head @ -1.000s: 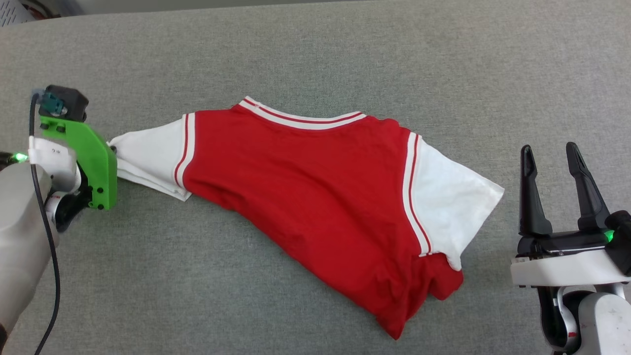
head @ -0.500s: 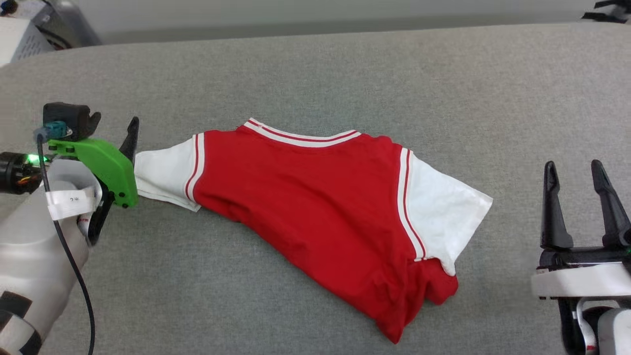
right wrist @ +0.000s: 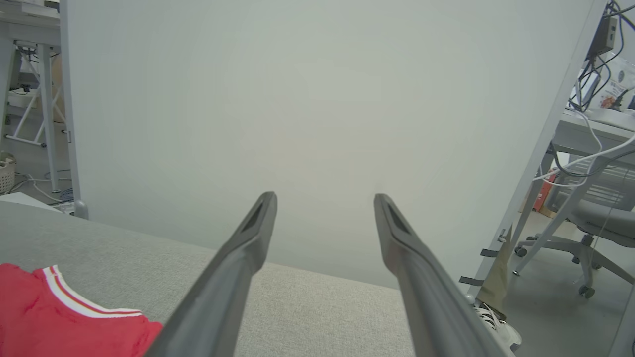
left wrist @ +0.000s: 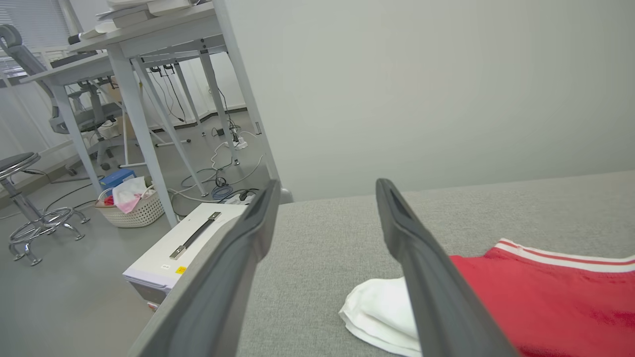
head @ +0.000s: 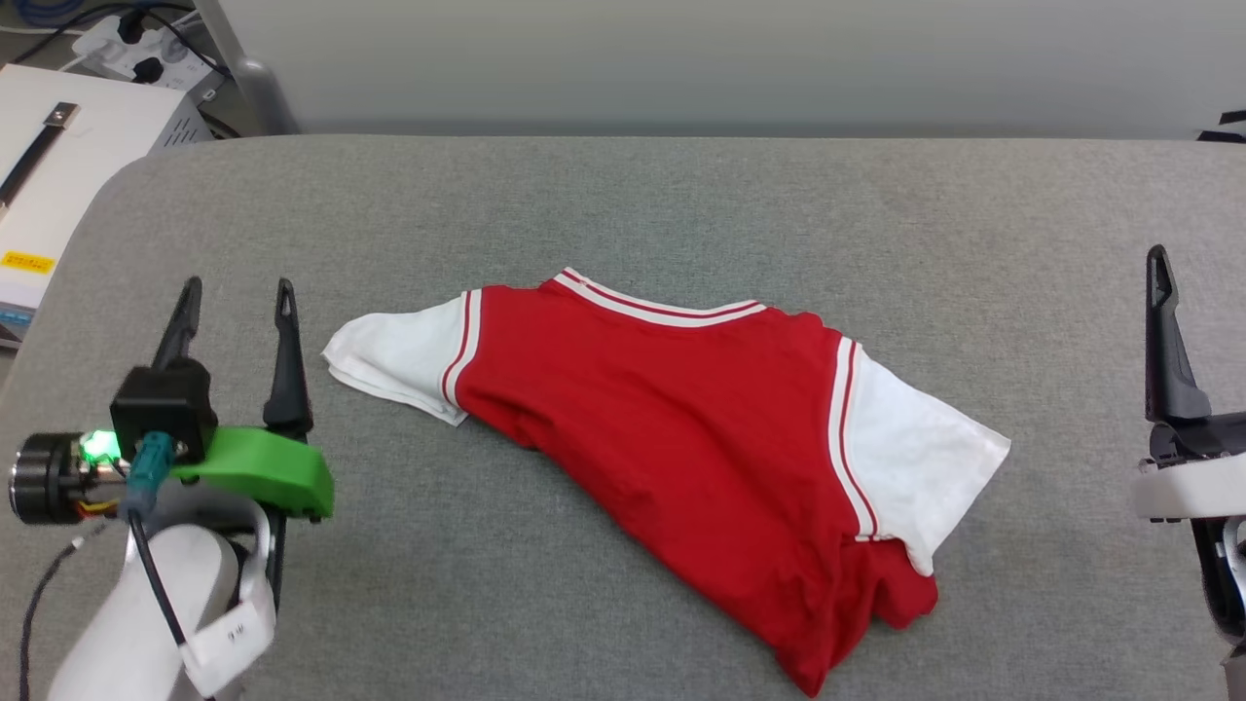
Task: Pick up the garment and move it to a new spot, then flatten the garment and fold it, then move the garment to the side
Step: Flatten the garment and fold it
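The garment (head: 672,438), red with white sleeves and striped trim, lies rumpled in the middle of the grey padded table (head: 623,195). Its collar faces the far side and its hem is bunched at the near right. My left gripper (head: 237,292) stands open just left of the white sleeve (head: 389,355), not touching it. The left wrist view shows the open left gripper (left wrist: 327,186) with that sleeve (left wrist: 377,307) beside its right finger. My right gripper (head: 1202,263) sits at the right edge, away from the garment. In the right wrist view the right gripper (right wrist: 325,196) is open and empty, with the garment (right wrist: 59,322) at lower left.
A white box (head: 68,166) stands off the table's far left corner, with cables (head: 127,49) behind it. A pale wall panel (head: 681,58) runs along the table's far edge. Desks (left wrist: 139,44), a stool (left wrist: 20,163) and a basket (left wrist: 129,208) stand beyond. A person's shoe (right wrist: 496,322) shows at the right.
My left gripper opened, let go of the white sleeve and drew back toward me. The head camera tilted up, so the whole picture shifted. The garment stayed put.
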